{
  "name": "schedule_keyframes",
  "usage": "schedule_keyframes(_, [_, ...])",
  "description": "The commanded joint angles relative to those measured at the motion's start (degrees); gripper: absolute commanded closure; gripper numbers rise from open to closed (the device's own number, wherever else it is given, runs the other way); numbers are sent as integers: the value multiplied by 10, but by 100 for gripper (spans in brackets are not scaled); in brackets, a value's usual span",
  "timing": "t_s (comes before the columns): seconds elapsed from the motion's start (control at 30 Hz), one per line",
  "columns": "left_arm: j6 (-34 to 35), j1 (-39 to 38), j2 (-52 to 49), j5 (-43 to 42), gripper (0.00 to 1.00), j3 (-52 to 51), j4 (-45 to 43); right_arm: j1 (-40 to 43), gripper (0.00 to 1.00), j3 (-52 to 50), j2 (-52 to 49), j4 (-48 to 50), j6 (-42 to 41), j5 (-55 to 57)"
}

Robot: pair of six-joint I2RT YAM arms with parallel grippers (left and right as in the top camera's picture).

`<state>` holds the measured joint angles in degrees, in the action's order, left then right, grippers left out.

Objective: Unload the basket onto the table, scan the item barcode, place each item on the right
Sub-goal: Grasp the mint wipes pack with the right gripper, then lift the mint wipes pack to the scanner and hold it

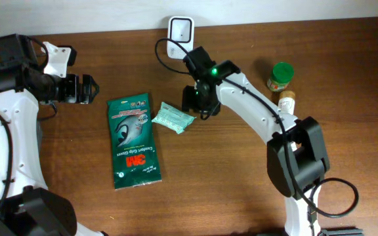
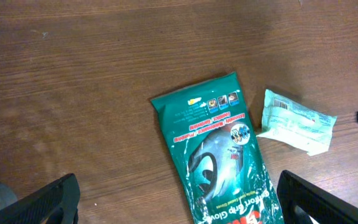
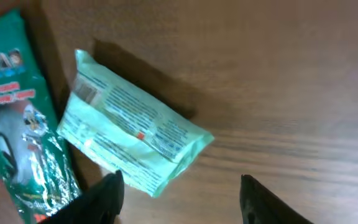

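Near the left edge of the table point(image 1: 215, 190), the left gripper point(image 1: 90, 88) hangs with its jaws spread wide and empty. To its right a dark green glove pack point(image 1: 133, 141) lies flat. Just beside the pack's far right corner lies the pale green packet point(image 1: 173, 118), tilted, its barcode point(image 3: 87, 93) facing up. The right gripper point(image 1: 192, 99) hovers at the packet's right end, jaws apart, gripping nothing. The white scanner point(image 1: 180, 29) stands at the far edge. A green-lidded jar point(image 1: 281, 75) and a small bottle point(image 1: 286, 99) stand further right.

Green glove pack point(image 2: 219, 155) cut off at bottom edge, pale packet point(image 3: 132, 140) print blurred, jar point(image 1: 281, 76) label unreadable
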<state>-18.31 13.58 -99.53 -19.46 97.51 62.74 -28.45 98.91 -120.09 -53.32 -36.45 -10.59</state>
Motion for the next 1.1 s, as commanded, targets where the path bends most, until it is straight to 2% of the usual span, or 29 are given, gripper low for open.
schedule_keyframes(0.0, [-9,1,9,-2,1,8,-1,-1,47,-66,-2,71,-76,-76])
schedule_keyframes(0.07, [-9,1,9,-2,1,8,-1,-1,47,-115,-2,127,-111,-92])
schedule_keyframes(0.2, [-9,1,9,-2,1,8,-1,-4,46,-153,-3,205,-123,-117])
schedule_keyframes(0.33, [-9,2,9,-2,1,8,-1,-19,47,-155,-22,215,-138,-116])
schedule_keyframes(0.37, [-9,1,9,-2,1,8,-1,-19,50,-155,-31,219,-138,-113])
schedule_keyframes(0.43, [-9,1,9,-2,1,8,-1,-15,67,-155,-35,219,-122,-113])
schedule_keyframes(0.5, [-9,1,9,-2,1,8,-1,-11,78,-155,-35,219,-91,-113])
schedule_keyframes(0.53, [-9,2,9,-2,1,8,-1,-6,88,-154,-35,219,-68,-117])
schedule_keyframes(0.6, [-9,1,9,-2,1,8,-1,16,96,-151,-28,218,-5,-148])
schedule_keyframes(0.67, [-9,1,9,-2,1,8,-1,46,96,-142,-15,202,66,-196])
schedule_keyframes(0.8, [-9,1,9,-2,1,8,-1,118,96,-115,54,122,269,-310])
schedule_keyframes(0.97, [-9,1,9,-2,1,8,-1,166,96,-105,177,57,350,-326])
schedule_keyframes(1.07, [-9,1,9,-2,1,8,-1,177,96,-105,247,39,362,-323])
